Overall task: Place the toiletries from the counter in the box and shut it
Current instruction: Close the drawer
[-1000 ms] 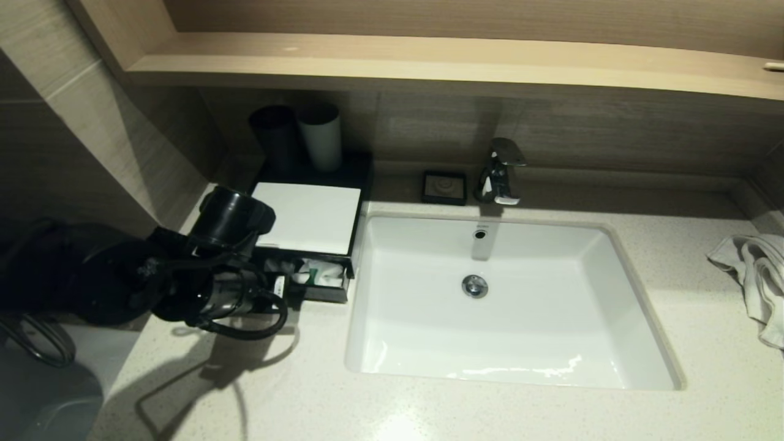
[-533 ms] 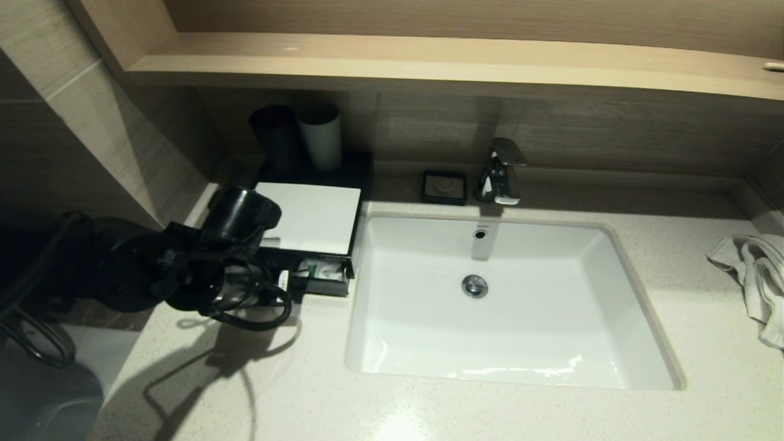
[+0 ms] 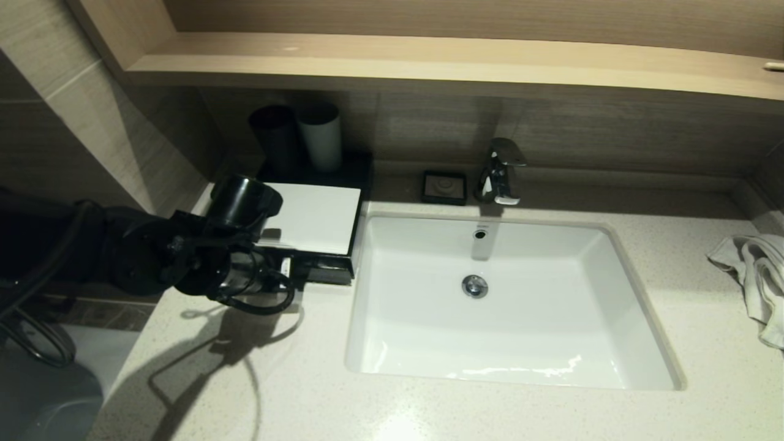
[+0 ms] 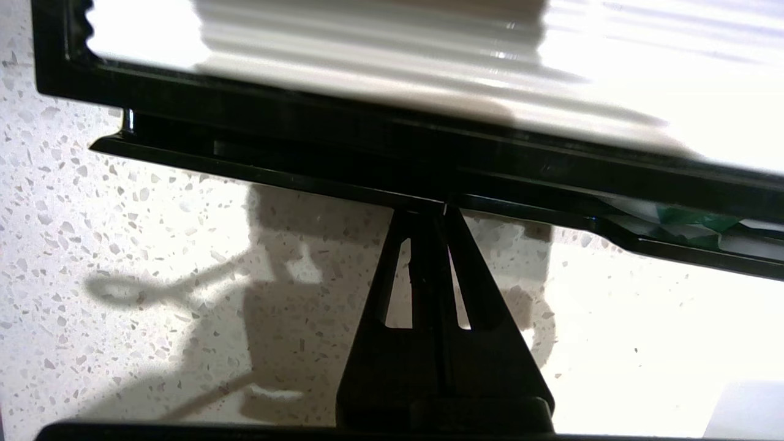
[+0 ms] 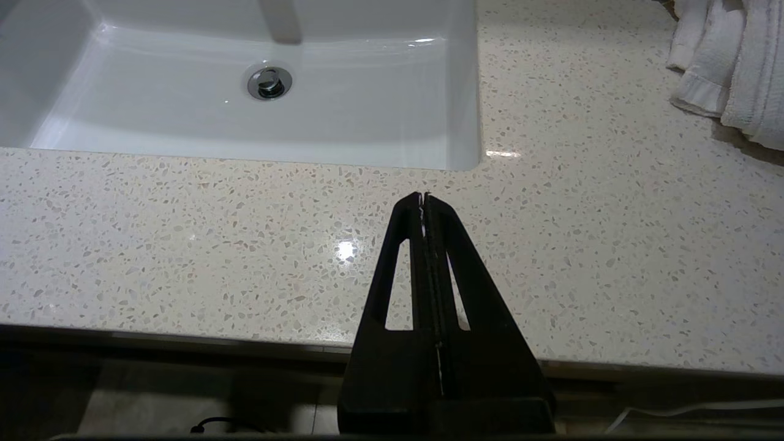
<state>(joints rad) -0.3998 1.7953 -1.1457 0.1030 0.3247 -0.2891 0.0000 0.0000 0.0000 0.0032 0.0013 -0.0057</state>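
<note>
The black box [image 3: 312,215] with its white top panel [image 4: 392,55] stands on the counter [image 3: 294,380] left of the basin. Its drawer front [image 4: 294,174] sits almost flush, slightly askew, with a narrow gap at one end. In that gap a strip of the toiletries [image 4: 677,219] shows, white plastic with green. My left gripper [image 4: 444,208] is shut and empty, its tips pressed against the drawer front; in the head view it [image 3: 293,275] is mostly hidden behind its wrist. My right gripper [image 5: 424,197] is shut and empty over the counter's front edge.
A white basin [image 3: 508,294] fills the middle of the counter, with a faucet [image 3: 501,171] and a black soap dish [image 3: 444,187] behind it. A dark cup [image 3: 275,135] and a grey cup [image 3: 321,138] stand behind the box. A white towel [image 3: 756,275] lies far right. A wooden shelf [image 3: 429,61] overhangs.
My left gripper has pushed toward the wall and the drawer has slid from well open to nearly closed. The packets seen inside it earlier are hidden in the head view.
</note>
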